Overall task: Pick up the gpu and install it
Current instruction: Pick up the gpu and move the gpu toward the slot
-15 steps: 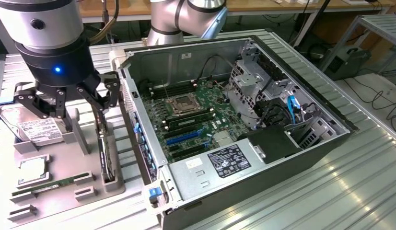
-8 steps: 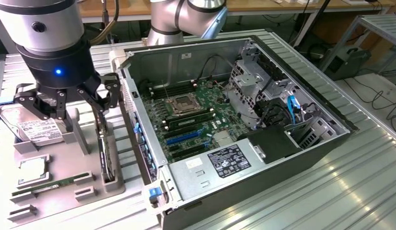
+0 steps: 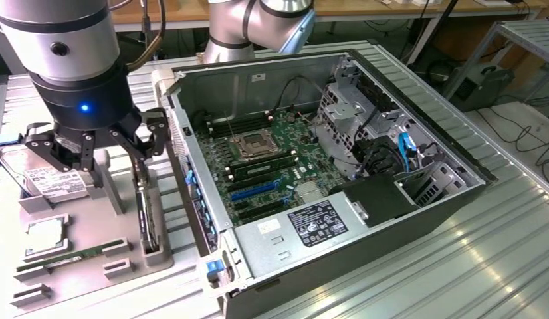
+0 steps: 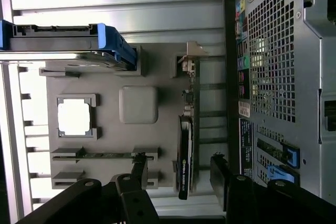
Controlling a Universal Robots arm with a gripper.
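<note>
The gpu [image 3: 147,209] stands on its edge in a slot of the grey holder tray [image 3: 123,256], just beside the open computer case [image 3: 372,199]. In the wrist view the gpu [image 4: 185,145] appears edge-on, a thin green board with a dark cooler and a silver bracket at one end. My gripper [image 3: 97,149] hangs above the tray, a little toward the exterior view's left of the card. It is open and holds nothing. In the wrist view my gripper [image 4: 178,174] shows two dark fingers [image 4: 139,170] spread to either side of the card's line, well above it.
On the tray also sit a hard drive [image 3: 44,178] in a blue carrier [image 4: 113,43], a square processor [image 3: 46,234] and a narrow memory stick [image 3: 69,258]. Blue expansion slots [image 3: 254,192] lie on the motherboard inside the case. The case wall [image 3: 199,193] rises close to the card.
</note>
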